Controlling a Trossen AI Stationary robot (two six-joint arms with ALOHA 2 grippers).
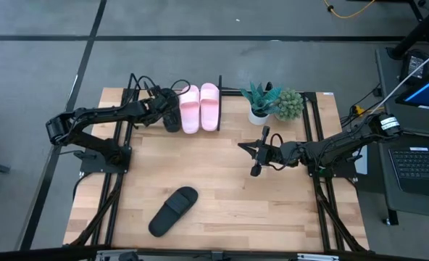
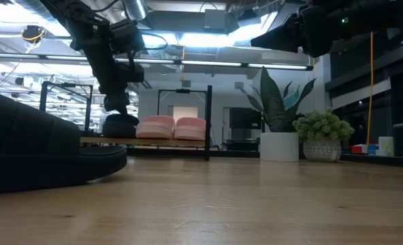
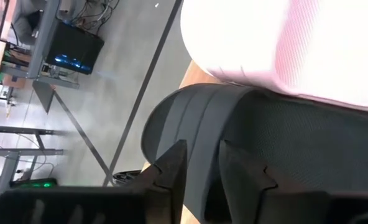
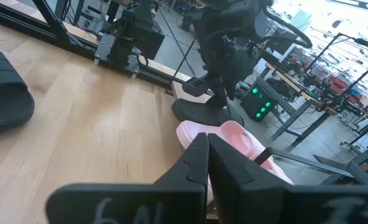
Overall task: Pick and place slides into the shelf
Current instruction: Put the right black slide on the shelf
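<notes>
The shelf [image 1: 220, 109] stands at the table's far edge. Two pink slides [image 1: 189, 109] [image 1: 209, 106] lie side by side on it. To their left a black slide [image 1: 172, 117] rests on the shelf's wooden base [image 2: 147, 141]. My left gripper [image 3: 202, 155] is at this slide from the left, slanting down, with its fingers apart. A second black slide [image 1: 173, 211] lies sole-down on the table near the front edge. Over the table's right half, my right gripper [image 1: 247, 147] hangs shut and holds nothing. My left gripper has its fingers [image 3: 171, 168] apart at the near edge of the black slide's strap [image 3: 202, 124], and the strap shows in the gap between them. I cannot tell whether either finger touches it. The slide lies flat on the shelf beside the pink one.
Two potted plants [image 1: 259, 98] [image 1: 288, 104] stand at the far right of the table, next to the shelf's end frame. Black rails [image 1: 319, 196] run along both table sides. Bare wood lies between the front slide and the shelf.
</notes>
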